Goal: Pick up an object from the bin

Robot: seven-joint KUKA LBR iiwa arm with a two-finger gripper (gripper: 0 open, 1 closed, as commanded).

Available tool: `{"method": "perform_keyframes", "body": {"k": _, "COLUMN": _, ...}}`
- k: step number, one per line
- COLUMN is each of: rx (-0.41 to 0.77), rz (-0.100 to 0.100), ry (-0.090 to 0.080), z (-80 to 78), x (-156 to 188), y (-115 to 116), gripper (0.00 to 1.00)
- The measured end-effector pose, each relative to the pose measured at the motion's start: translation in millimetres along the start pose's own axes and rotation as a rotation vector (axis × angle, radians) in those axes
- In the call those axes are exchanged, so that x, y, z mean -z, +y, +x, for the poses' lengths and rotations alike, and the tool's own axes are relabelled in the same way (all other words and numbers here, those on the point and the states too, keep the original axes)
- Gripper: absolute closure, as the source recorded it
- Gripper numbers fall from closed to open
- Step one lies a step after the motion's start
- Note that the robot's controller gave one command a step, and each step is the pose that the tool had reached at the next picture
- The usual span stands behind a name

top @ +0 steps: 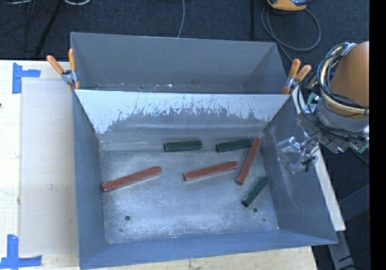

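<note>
Bin: a grey metal bin [175, 64] with sloping walls and six loose sticks spread over its floor, none of them heaped.
Gripper: the gripper [300, 153] hangs over the bin's right wall, near the right rim and about halfway between the back and front corners.
Gripper state: whether it is released or clenched cannot be told here; nothing can be seen held in it.
Arm: the arm [353, 76] sits outside the right rim, with an orange cover and looped cables.
Slanted brown stick: the slanted brown stick [248, 161] is the thing closest to the gripper. It lies at the right edge of the floor, and its upper end points at the right wall.
Front green stick: the front green stick [255, 191] is dark and short. It lies just in front of the slanted one, at the foot of the right wall.
Right green stick: the right green stick [234, 144] lies toward the back; its right end meets the slanted stick's upper end, though actual contact cannot be judged.
Back green stick: the back green stick [183, 146] lies mid-floor toward the back wall, apart from the others.
Middle brown stick: the middle brown stick [210, 171] lies near the floor's centre, just left of the slanted one.
Left brown stick: the left brown stick [131, 178] lies near the left wall, well apart from the gripper.
</note>
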State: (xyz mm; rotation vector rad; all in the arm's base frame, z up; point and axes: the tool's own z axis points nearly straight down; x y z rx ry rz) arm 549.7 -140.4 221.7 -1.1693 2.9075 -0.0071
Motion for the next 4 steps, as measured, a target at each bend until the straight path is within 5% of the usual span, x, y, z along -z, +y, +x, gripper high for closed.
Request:
{"method": "perform_keyframes", "body": {"k": 1, "rx": -0.003, "rz": -0.008, "ry": 0.004, "z": 1.5, "x": -4.9, "y": 1.2, "gripper": 0.00}}
{"method": "perform_keyframes", "body": {"k": 2, "rx": 0.297, "rz": -0.017, "ry": 0.001, "z": -9.0, "x": -142.7, "y": 13.1, "gripper": 0.00}}
{"method": "perform_keyframes", "body": {"k": 3, "rx": 0.296, "rz": -0.011, "ry": 0.003, "z": -7.7, "x": -140.8, "y": 10.7, "gripper": 1.00}}
{"method": "perform_keyframes", "body": {"k": 4, "rx": 0.365, "rz": -0.001, "ry": -0.001, "z": -13.1, "x": 50.9, "y": 19.9, "gripper": 1.00}}
